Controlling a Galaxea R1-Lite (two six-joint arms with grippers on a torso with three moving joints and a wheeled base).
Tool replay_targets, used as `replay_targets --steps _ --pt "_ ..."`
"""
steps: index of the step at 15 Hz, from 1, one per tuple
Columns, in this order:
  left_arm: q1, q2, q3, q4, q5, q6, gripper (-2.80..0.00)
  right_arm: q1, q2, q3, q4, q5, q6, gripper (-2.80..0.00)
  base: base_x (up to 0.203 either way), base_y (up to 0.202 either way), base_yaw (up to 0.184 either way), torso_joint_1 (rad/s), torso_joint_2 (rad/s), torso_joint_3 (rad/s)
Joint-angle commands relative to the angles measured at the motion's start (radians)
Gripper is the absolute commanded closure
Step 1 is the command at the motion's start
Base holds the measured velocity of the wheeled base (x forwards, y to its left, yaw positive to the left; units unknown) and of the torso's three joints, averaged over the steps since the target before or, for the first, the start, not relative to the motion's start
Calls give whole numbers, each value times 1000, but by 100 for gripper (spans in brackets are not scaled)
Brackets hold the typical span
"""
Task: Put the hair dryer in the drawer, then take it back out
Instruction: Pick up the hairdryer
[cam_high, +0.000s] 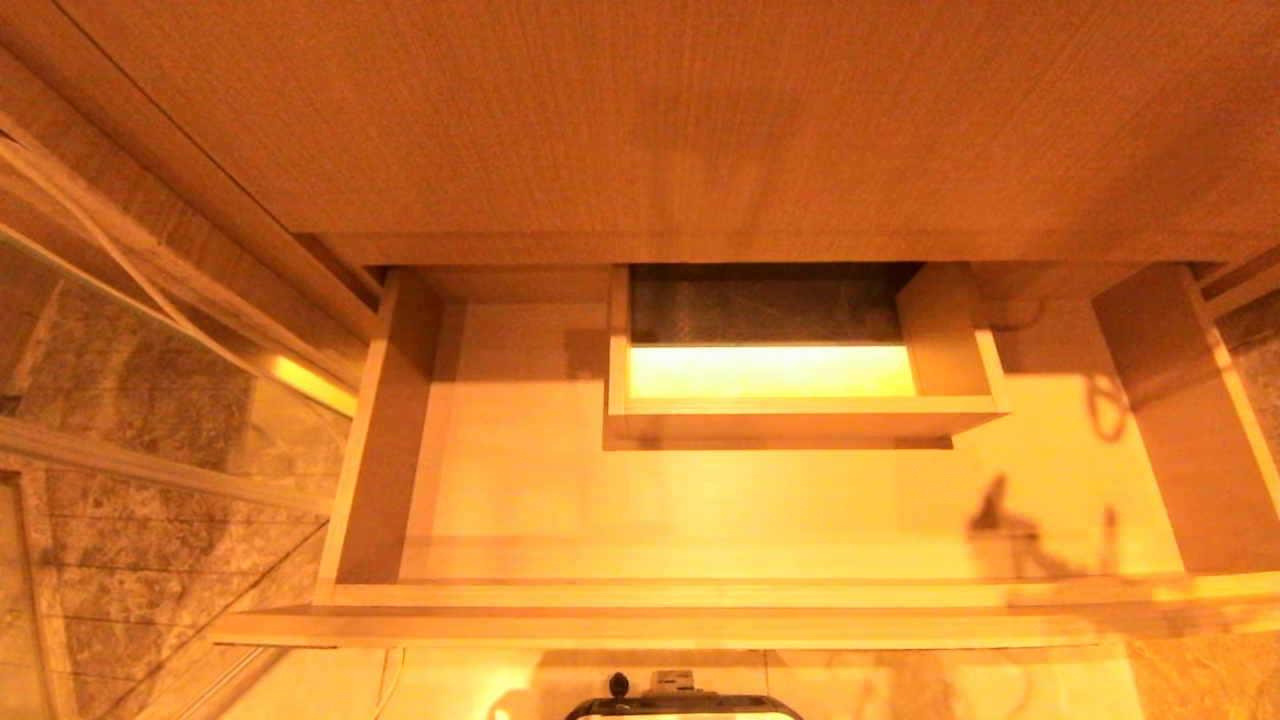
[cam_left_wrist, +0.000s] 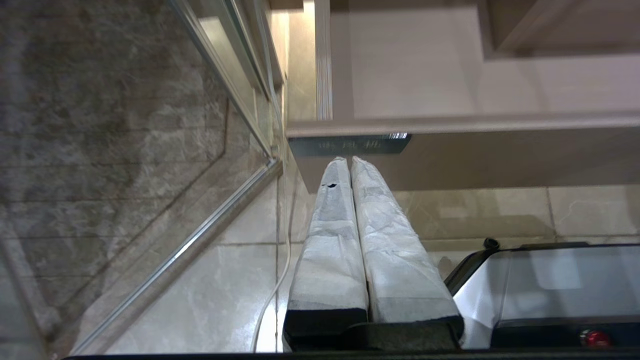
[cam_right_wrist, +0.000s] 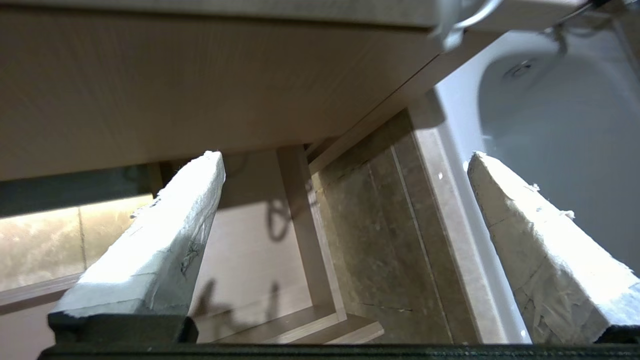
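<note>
Down at the near edge of the head view sits a dark piece of the robot's base (cam_high: 683, 700), and just past it runs the flat front (cam_high: 700, 625) of the drawer (cam_high: 520, 500), pulled wide out from under the wooden countertop (cam_high: 640, 120). Its pale floor lies bare (only thin shadows fall near its right wall), and against the back edge, a little right of middle, stands the boxed rectangular cut-out (cam_high: 800, 415), with lit floor showing through it.

No hair dryer shows in any of the three views, neither in the drawer nor on the visible part of the countertop.

Neither arm reaches into the head view. From its own wrist camera the left gripper (cam_left_wrist: 348, 161) hangs below the drawer front's left corner, its white-wrapped fingers (cam_left_wrist: 330, 240) pressed together on nothing, tips close to the small black label (cam_left_wrist: 350, 145). The right gripper (cam_right_wrist: 345, 160) hovers outside the drawer's right side wall (cam_right_wrist: 307, 225), its fingers (cam_right_wrist: 160, 250) spread wide with nothing between them. Beyond it lie dark floor tiles (cam_right_wrist: 375, 235) and a white bathtub (cam_right_wrist: 550, 130).
</note>
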Motion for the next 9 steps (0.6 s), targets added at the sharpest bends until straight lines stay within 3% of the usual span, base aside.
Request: replay_targets --steps 1,4,9 --pt "0 0 2 0 0 0 0 0 -19 6 4 -2 -1 -280 0 0 0 229 -434 -193" --pt "0 0 2 2 0 0 0 0 -20 11 -3 -5 -4 -280 0 0 0 229 -431 -184" --pt "0 0 2 0 0 0 0 0 -25 13 -1 -8 -17 -280 0 0 0 47 -69 -34"
